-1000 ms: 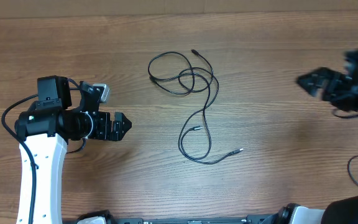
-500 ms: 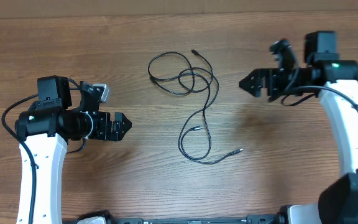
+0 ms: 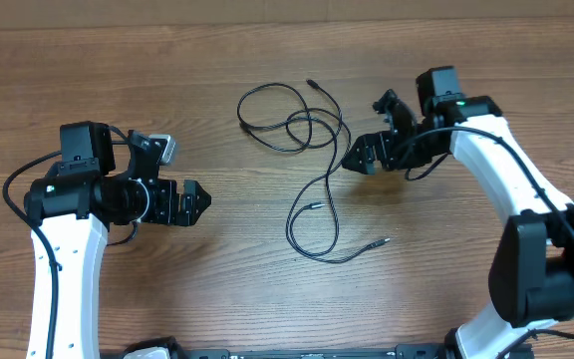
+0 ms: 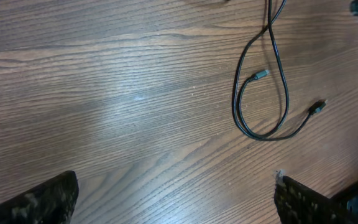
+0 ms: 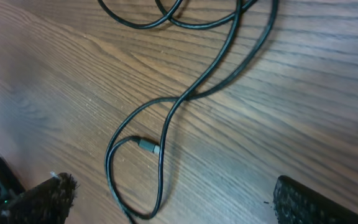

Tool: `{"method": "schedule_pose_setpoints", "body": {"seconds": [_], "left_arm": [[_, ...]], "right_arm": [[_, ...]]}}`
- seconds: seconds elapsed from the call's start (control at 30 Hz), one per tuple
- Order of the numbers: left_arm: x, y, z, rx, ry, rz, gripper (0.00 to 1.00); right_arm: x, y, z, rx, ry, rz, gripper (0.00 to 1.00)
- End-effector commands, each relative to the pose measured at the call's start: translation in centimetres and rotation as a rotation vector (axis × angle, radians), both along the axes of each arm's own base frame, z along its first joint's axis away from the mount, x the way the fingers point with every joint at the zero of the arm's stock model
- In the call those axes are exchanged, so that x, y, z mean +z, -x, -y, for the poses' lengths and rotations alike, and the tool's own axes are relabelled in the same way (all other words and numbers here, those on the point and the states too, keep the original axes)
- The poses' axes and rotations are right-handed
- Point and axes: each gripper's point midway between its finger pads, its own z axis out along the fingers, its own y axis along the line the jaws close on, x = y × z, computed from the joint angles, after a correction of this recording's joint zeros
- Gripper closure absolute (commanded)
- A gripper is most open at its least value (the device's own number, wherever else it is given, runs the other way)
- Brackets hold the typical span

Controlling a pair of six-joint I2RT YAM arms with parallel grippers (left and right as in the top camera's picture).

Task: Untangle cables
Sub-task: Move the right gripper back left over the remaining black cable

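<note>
The brown wood-grain worktop [image 3: 88, 80] reaches to a straight back edge along the top of the overhead view, where a pale tan strip [image 3: 267, 10] borders it. The thin black cables [image 3: 305, 127] lie near the middle, well clear of every edge. They form a few overlapping loops toward the back. From there a double strand runs toward me and ends in a narrow hairpin loop.

My left gripper [image 3: 199, 201] hangs well to the left of the cords with its jaws spread wide and nothing in them. A broad stretch of bare wood lies between it and the hairpin.

My right gripper [image 3: 355, 160] is just beside the double strand on its right side, also spread wide and empty. It does not touch the wood.

One silvery plug tip [image 5: 148, 147] lies inside the hairpin. Another silvery tip [image 3: 382, 240] lies out to the right of the hairpin, and a small black tip [image 3: 310, 83] sits at the back of the loops.

The wood shows fine straight grain with a soft sheen. The cords look smooth, round and limp, and they lie flat on it.
</note>
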Motion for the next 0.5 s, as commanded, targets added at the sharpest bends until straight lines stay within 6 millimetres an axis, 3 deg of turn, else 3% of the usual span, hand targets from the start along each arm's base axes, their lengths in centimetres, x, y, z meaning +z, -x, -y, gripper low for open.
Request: {"method": "schedule_pose_setpoints", "body": {"seconds": [0.0, 0.33, 0.47], "left_arm": [[-0.2, 0.1, 0.0, 0.011, 0.006, -0.012, 0.00], [-0.2, 0.1, 0.0, 0.011, 0.006, -0.012, 0.00], [-0.2, 0.1, 0.0, 0.011, 0.006, -0.012, 0.00]], "right_arm": [[-1.0, 0.1, -0.8, 0.025, 0.006, -0.009, 0.00], [-2.3, 0.3, -2.2, 0.061, 0.006, -0.006, 0.00], [-3.8, 0.7, -2.3, 0.042, 0.001, -0.010, 0.00]]}}
